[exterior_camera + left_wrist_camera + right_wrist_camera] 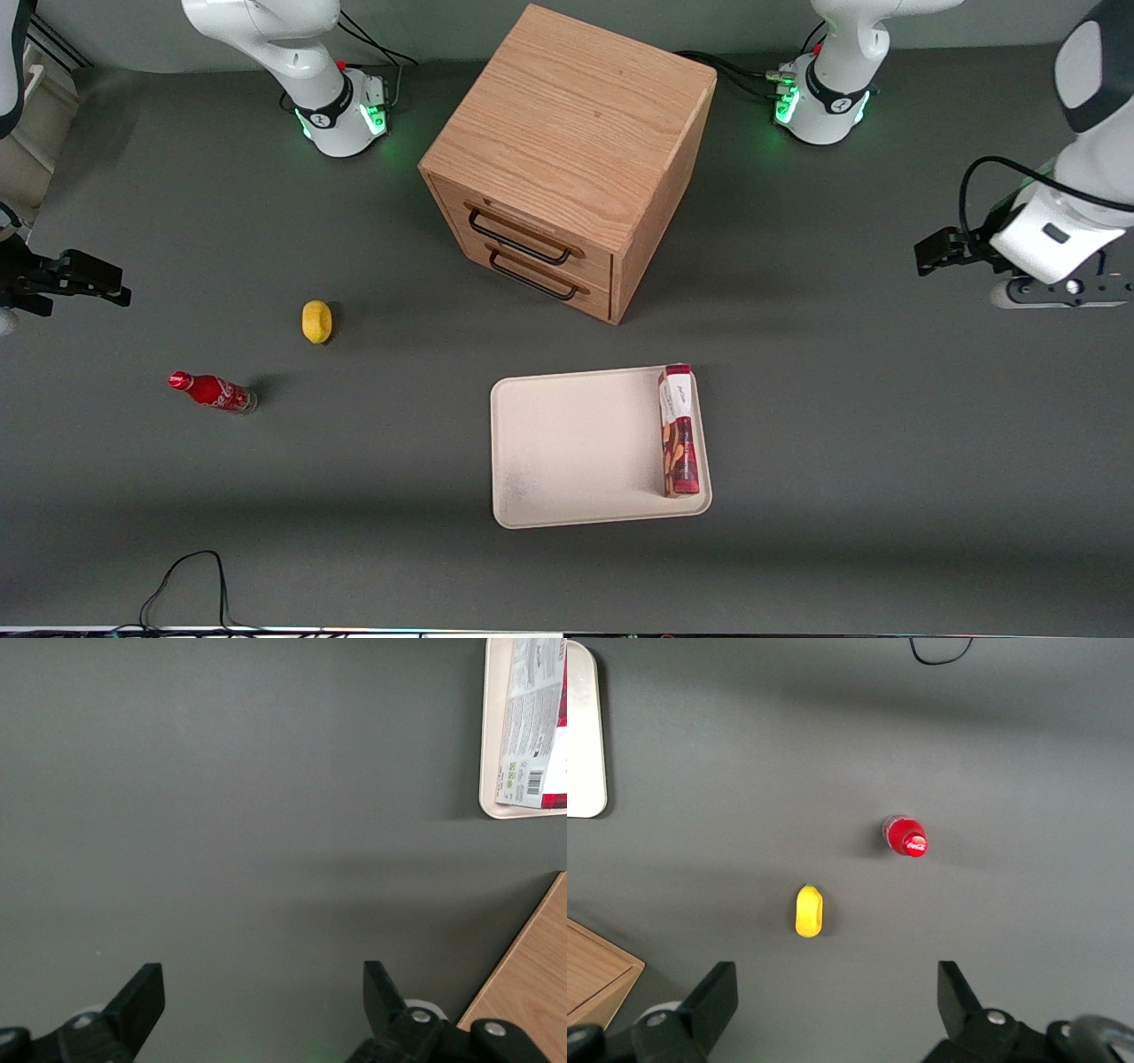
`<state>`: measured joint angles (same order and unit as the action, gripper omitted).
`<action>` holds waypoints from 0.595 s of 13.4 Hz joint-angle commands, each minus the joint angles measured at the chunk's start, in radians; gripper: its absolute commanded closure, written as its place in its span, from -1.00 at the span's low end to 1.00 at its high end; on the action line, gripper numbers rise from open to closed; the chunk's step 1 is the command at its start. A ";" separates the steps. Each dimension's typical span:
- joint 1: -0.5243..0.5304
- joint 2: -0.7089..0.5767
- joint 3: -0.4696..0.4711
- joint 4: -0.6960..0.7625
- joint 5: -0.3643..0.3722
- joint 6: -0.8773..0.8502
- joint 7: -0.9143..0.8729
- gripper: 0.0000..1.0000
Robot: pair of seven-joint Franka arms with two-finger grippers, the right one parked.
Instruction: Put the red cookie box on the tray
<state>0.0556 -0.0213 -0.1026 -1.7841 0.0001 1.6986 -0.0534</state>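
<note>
The red cookie box (679,431) lies flat on the cream tray (567,452), along the tray's rim toward the working arm's end, its long side running toward the front camera. The left wrist view catches the box's white label end (536,726) and a corner of the tray (493,744). My gripper (926,252) hangs above bare table near the working arm's end, well away from the tray and farther from the front camera than it. In the wrist view the gripper (262,992) is open, with only grey table between its fingers.
A wooden two-drawer cabinet (567,159) stands farther from the front camera than the tray; its corner (527,983) shows beside my gripper. A yellow lemon (316,321) and a small red soda bottle (213,392) lie toward the parked arm's end. A black cable (186,576) loops at the near edge.
</note>
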 commanded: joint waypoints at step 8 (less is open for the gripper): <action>-0.069 0.011 0.090 0.109 -0.012 -0.028 0.050 -1.00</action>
<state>0.0121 -0.0212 -0.0321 -1.7133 -0.0156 1.7032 -0.0186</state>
